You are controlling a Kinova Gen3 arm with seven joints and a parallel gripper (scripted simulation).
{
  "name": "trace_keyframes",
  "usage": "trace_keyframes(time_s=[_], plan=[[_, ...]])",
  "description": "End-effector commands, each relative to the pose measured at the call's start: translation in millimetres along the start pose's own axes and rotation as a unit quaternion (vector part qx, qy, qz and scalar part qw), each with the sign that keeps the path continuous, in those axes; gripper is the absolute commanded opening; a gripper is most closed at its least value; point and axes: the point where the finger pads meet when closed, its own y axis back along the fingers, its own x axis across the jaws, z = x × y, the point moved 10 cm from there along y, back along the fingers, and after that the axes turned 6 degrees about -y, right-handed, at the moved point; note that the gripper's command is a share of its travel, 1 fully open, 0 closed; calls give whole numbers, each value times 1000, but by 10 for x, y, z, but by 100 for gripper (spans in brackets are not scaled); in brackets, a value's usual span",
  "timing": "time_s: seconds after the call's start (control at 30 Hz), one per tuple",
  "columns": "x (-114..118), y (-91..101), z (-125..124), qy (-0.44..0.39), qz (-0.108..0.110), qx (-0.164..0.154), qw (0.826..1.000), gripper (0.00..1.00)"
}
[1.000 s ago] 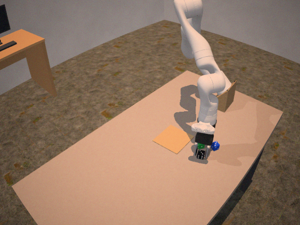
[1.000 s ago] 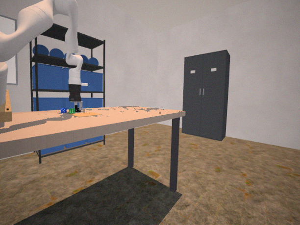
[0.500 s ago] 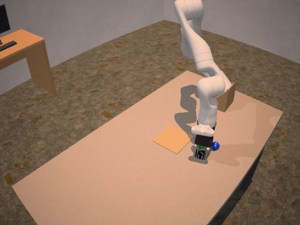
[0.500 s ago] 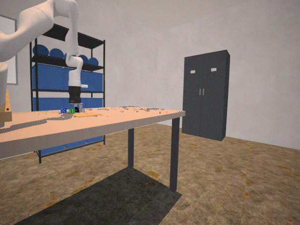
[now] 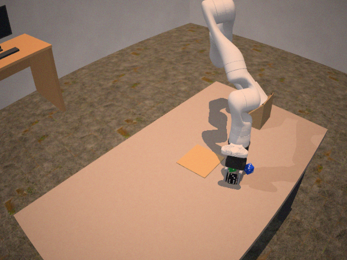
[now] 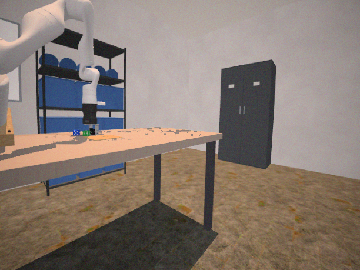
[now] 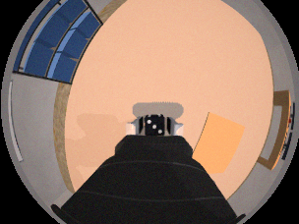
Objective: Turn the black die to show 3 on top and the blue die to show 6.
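The black die (image 5: 231,178) lies on the table top, off the orange mat (image 5: 199,160), just past the mat's near right corner. My gripper (image 5: 232,179) is lowered over it, closed, with one finger on each side of the die, gripping it. In the wrist view the black die (image 7: 153,125) sits between the fingertips, showing three pips on top. The green die (image 5: 231,169) lies right behind the black die, mostly hidden by the gripper body. The blue die (image 5: 249,168) lies on the table to the right. In the exterior view the blue die (image 6: 76,132), the green die (image 6: 86,133) and the black die (image 6: 92,130) stand in a row.
The arm's wooden mount stands at the far right of the table. The table's right edge is close to the dice. A shelf rack (image 6: 80,102) and a dark cabinet (image 6: 246,113) stand away from the table.
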Motion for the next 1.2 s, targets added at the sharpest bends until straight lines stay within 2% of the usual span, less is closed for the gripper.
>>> trace_keyframes(time_s=[0.0, 0.43, 0.47, 1.17], plan=[[-3, 9, -4, 0, -1, 1, 1000, 87], [-3, 9, -4, 0, -1, 1, 1000, 87], [-3, 9, -4, 0, -1, 1, 1000, 57], [-3, 9, -4, 0, -1, 1, 1000, 57]])
